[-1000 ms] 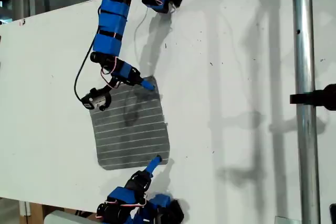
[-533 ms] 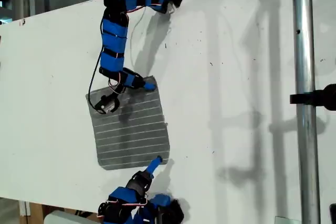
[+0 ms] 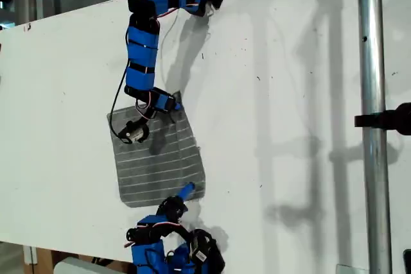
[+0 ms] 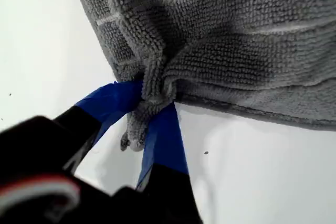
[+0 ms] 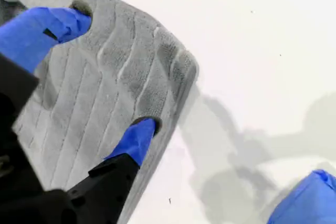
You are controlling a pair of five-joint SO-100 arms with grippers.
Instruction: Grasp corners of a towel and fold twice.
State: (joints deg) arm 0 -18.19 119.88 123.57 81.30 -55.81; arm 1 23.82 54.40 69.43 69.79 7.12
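While my first gripper [image 4: 151,103] clamps just the tip of a towel [image 3: 160,158] corner [image 4: 134,135] on the table [image 3: 289,94], lifting could pull it free; my second gripper's [image 5: 113,71] hold at another corner is unclear.

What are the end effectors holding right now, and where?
My first gripper pinches the towel by one bunched corner. My second gripper has its fingertips spread on the towel; a hold cannot be told.

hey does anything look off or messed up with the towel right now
Only the towel: it lies skewed on the table, one corner bunched between the fingers of my first gripper, another lying flat at my second gripper. No damage visible.
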